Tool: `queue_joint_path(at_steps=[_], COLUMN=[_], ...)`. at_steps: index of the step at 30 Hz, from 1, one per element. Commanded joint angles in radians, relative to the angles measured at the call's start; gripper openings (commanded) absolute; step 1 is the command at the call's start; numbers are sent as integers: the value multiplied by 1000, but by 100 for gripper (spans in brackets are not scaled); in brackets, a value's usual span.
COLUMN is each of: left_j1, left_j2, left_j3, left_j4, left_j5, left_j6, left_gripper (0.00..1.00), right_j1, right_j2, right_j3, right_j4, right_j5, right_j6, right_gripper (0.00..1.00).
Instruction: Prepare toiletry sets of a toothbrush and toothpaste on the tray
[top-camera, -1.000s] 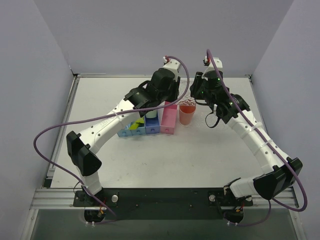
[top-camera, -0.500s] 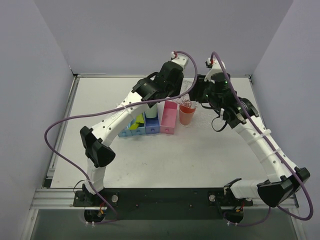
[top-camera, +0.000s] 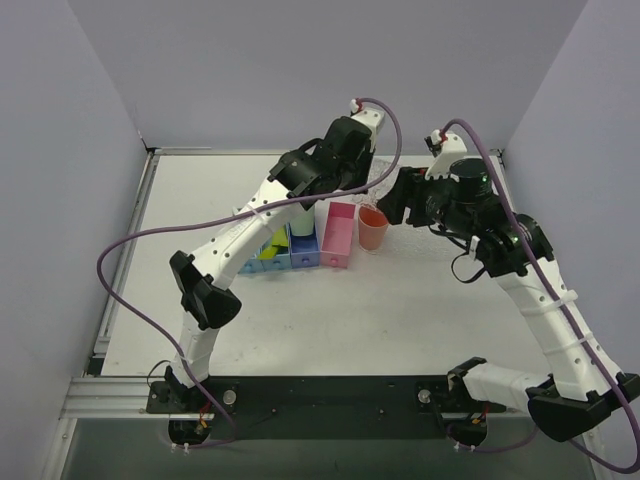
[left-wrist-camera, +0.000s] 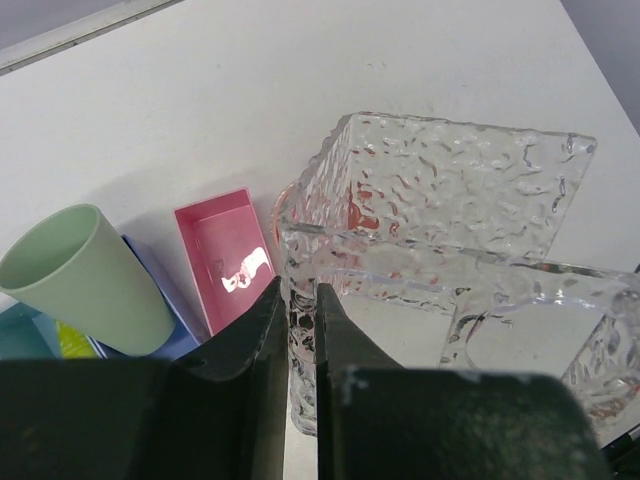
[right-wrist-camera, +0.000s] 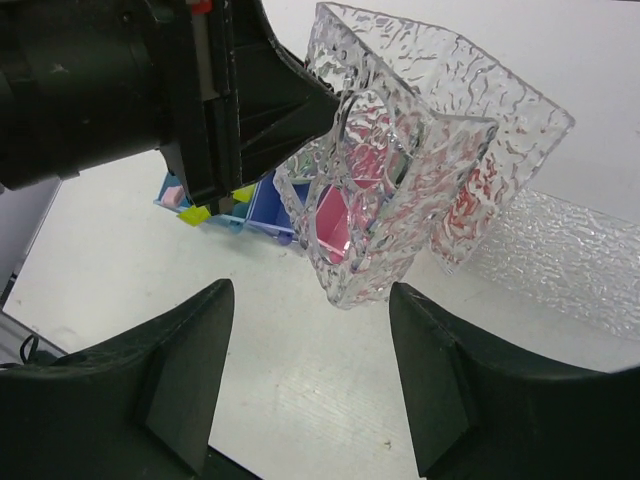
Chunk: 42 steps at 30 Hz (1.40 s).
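— Which step is judged to be in hand?
— Placing the tray (left-wrist-camera: 460, 190). Right of the green cup (left-wrist-camera: 85, 275) and pink box (left-wrist-camera: 225, 255), it is held tilted at centre frame, one wall clenched by the left fingers (left-wrist-camera: 250, 340). The right fingers (right-wrist-camera: 190, 360) are spread, with nothing grasped.
— And next?
— It should be lowered flat onto bare counter (left-wrist-camera: 250, 90).

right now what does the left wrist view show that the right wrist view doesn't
Only the left wrist view: the green cup, standing beside the pink box. Only the right wrist view: the right end effector, open, with nothing between its fingers. Both: the tray with the left end effector shut on its wall, the pink box and the blue bins.
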Motion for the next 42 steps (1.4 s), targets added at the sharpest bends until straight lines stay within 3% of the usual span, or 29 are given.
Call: queue_joint_path(at_steps=[1,7,11,13,24,33,42], left_j1=[6,4,1,-3,-7,-20,-33], left_j2=[-36,-149,-225,-260,-321,-329,-329], left_j3=[-24,-253,-389,-446,-524,-534,-530], left_j4=[52,166,252,273,319,318,322], left_j5=[13,127,209,249,392,372,333], left_j6=[33,126,186,234,375,402,416], left_gripper=[0,0,0,0,0,0,0], right_j1=[-61,-267,-315,-330,-341,-339,-338], right_j2=[-31,-24,-10,15,113,157,174], right_j3=[71,102,105,107,70,48,38], right_j4=[-36,-55,-52,-53,-66,-84,-127], right_j5=[-98,-282,-337,-449,-782,-851,-815], right_j6=[32,6,4,8,60,61,23], right_gripper=[61,58,57,56,47,40,35])
